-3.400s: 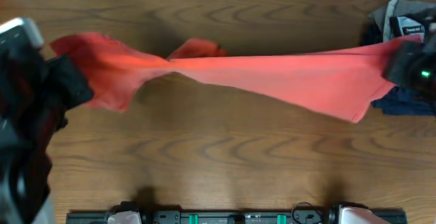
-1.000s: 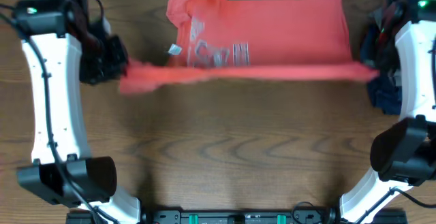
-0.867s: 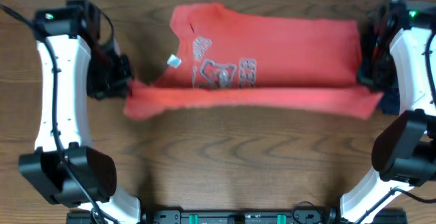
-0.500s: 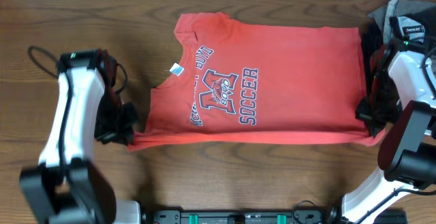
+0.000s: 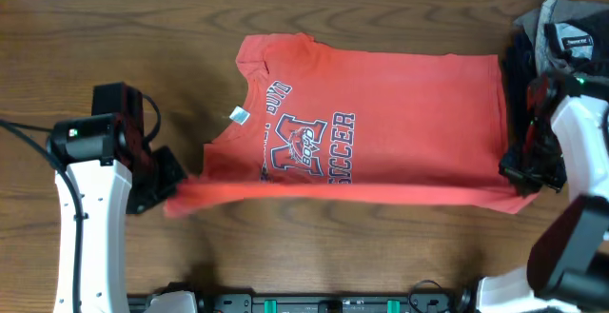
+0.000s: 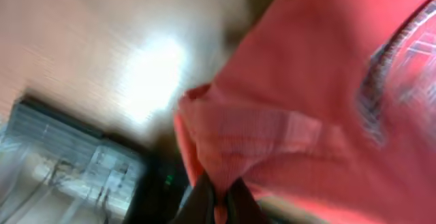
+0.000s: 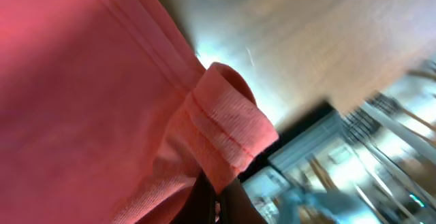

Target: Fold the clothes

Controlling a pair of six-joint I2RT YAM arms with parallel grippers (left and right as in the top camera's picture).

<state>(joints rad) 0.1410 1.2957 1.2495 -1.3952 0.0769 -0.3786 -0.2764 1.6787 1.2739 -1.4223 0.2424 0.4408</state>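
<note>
I am spreading the coral T-shirt print-up on the worktop. I judge it best to be pulling both corners evenly, tensioning the near edge and lowering it level so no creases are forming. The left tool is clamping tight on the near left corner, and the right tool is clamping tight on the near hem corner. The shirt is lying between them, collar leftward, with its near edge hanging slightly raised and its hem end just beside the garment pile.

T-shirt: coral-red, navy-and-white chest lettering; table: dark brown woodgrain; garment pile: grey and navy.
</note>
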